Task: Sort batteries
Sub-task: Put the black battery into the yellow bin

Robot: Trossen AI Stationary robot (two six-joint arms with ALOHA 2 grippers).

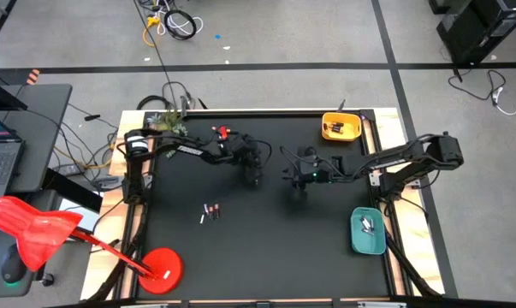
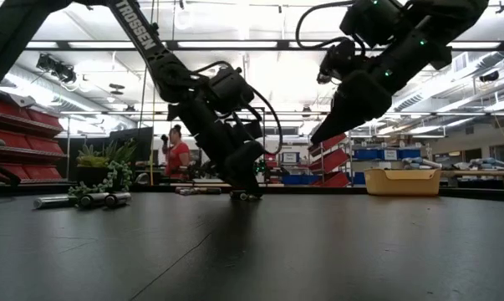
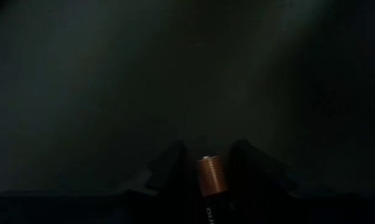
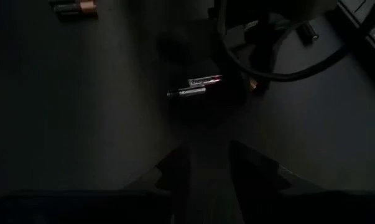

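"TROSSEN" on left arm (image 2: 143,29).

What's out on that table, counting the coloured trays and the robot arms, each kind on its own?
Yellow tray: 1
Teal tray: 1
Robot arms: 2, the left arm and the right arm
Total: 4

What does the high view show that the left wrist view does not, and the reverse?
Only the high view shows the yellow tray, the teal tray, loose batteries on the mat and the right end effector. Only the left wrist view shows a copper-topped battery between the left end effector's fingers. Both show the dark mat.
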